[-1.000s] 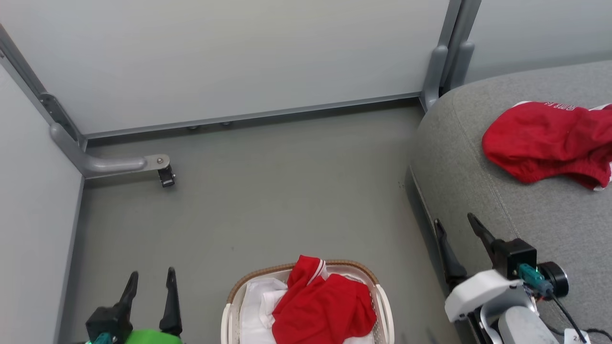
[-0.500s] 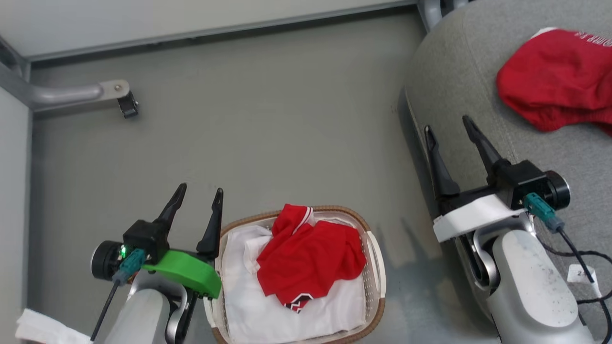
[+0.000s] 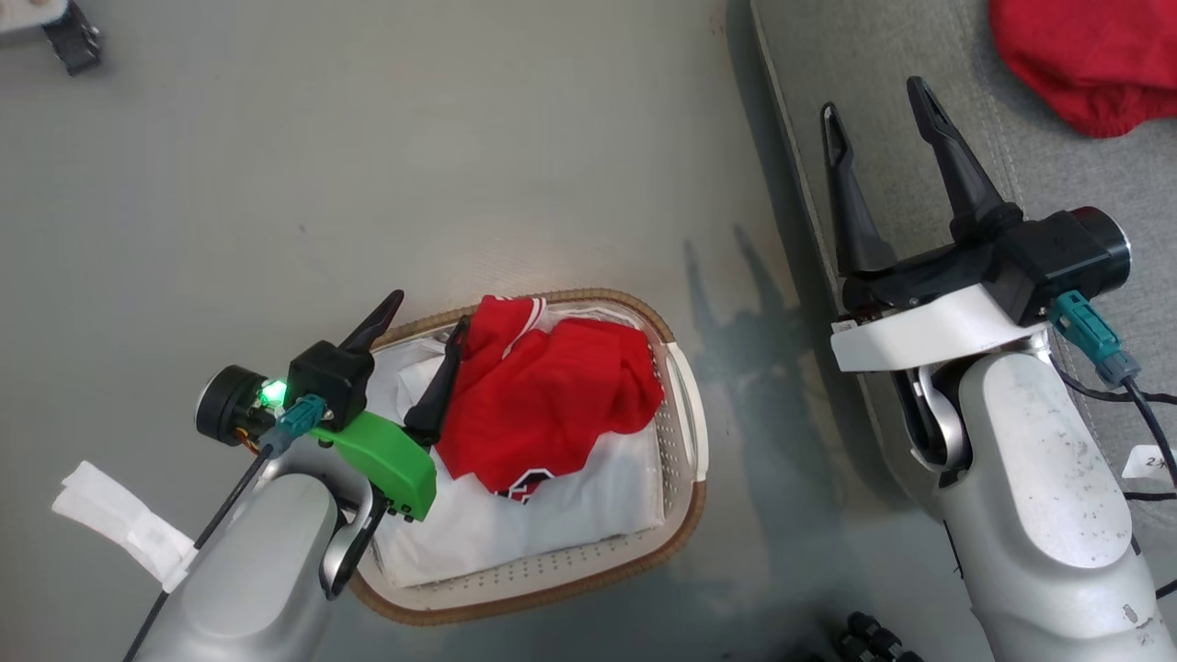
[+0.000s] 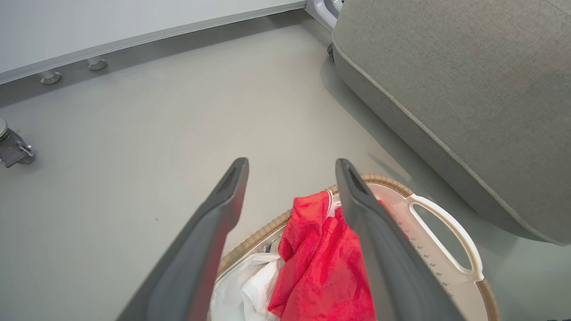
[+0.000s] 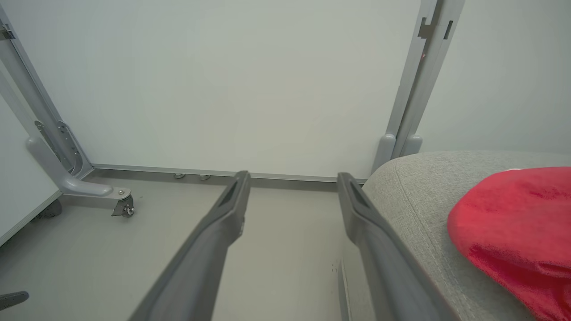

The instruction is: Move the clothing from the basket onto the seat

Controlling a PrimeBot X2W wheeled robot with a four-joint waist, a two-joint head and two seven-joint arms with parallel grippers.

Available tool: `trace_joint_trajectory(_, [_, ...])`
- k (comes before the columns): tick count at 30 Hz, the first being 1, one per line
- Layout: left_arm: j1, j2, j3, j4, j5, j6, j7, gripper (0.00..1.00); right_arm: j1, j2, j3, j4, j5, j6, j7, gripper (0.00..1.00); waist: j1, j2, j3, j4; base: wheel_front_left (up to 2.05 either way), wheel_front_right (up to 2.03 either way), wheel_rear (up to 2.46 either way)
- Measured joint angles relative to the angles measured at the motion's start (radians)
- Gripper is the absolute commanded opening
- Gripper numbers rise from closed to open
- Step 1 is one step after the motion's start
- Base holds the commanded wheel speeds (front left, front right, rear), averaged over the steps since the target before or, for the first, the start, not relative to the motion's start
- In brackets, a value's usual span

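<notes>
Left gripper (image 3: pixel 429 309) spread wide over basket (image 3: pixel 691 432), one finger beside clothing (image 3: pixel 552 395); right gripper (image 3: pixel 874 97) spread, idle at seat (image 3: pixel 855 37) edge. Clothing crumpled in basket atop white sheet (image 3: pixel 515 529): likely light, limp, will drape; pinch raised collar fold, avoid sheet. Versus half-second earlier: camera tilted down, left gripper moved from outside rim to over basket.

A white sheet (image 3: pixel 515 533) was seen lying flat. 1 small black wheel (image 5: pixel 126 207) was fixed to a grey bar (image 5: pixel 71 183) on the grey floor (image 3: pixel 368 165), below a white wall (image 5: pixel 223 89).
</notes>
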Motion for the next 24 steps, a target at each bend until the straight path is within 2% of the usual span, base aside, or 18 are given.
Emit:
trace_joint_trajectory(12, [-0.146, 0.081, -0.266, 0.132, -0.074, 0.0, 0.0, 1.0, -0.043, 0.0, 0.008, -0.056, 0.009, 0.0, 0.0, 1.0, 0.0, 0.0, 0.197, -0.057, 0.0, 0.0, 0.0])
trace_joint_trajectory(19, [-0.206, 0.098, -0.376, 0.213, -0.125, 0.0, 0.0, 1.0, -0.053, 0.0, 0.011, -0.078, 0.011, 0.0, 0.0, 1.0, 0.0, 0.0, 0.279, -0.081, 0.0, 0.0, 0.0])
trace_joint_trajectory(24, [-0.258, 0.109, -0.419, 0.257, -0.128, 0.0, 0.0, 1.0, -0.056, 0.0, 0.007, -0.094, 0.016, 0.0, 0.0, 1.0, 0.0, 0.0, 0.318, -0.096, 0.0, 0.0, 0.0])
